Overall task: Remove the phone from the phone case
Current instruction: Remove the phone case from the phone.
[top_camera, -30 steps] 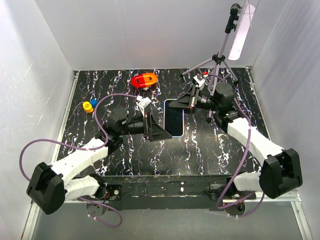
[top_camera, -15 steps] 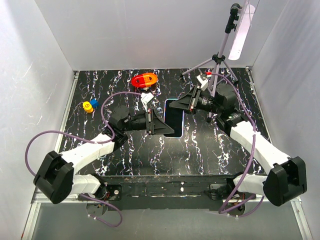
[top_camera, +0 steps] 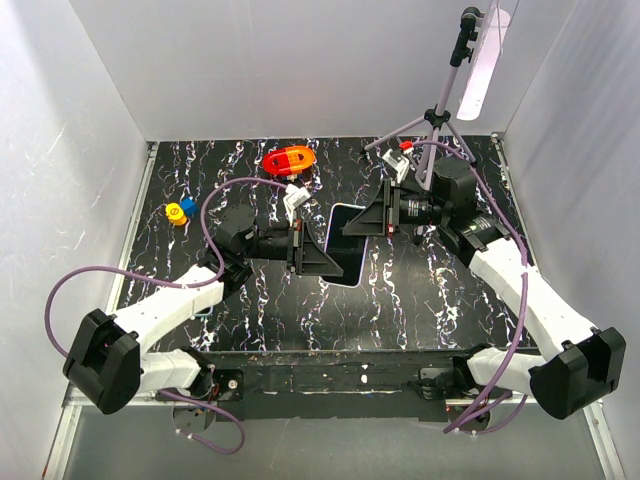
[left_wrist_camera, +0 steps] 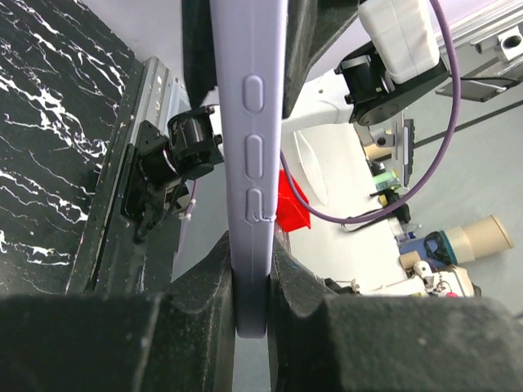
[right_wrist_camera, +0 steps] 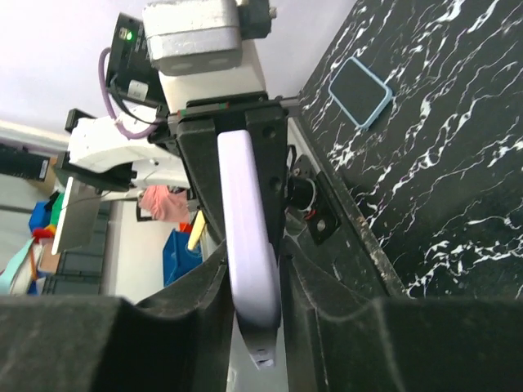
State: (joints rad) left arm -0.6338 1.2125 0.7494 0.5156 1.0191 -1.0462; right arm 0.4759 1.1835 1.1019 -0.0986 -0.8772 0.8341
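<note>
Raised off the black marble table (top_camera: 420,290), between the two tools: a lilac phone case (left_wrist_camera: 253,155) with the phone (top_camera: 355,255) seated in it, dark screen toward the top camera. Clamped at one edge by the left gripper (left_wrist_camera: 251,269), fingers pressed tight on the case just below its side buttons. At the opposite edge, the right gripper (right_wrist_camera: 253,273), still closing around it. Beyond the left gripper, a red-orange object (top_camera: 288,160). Behind the right gripper, a tripod (top_camera: 437,118).
</note>
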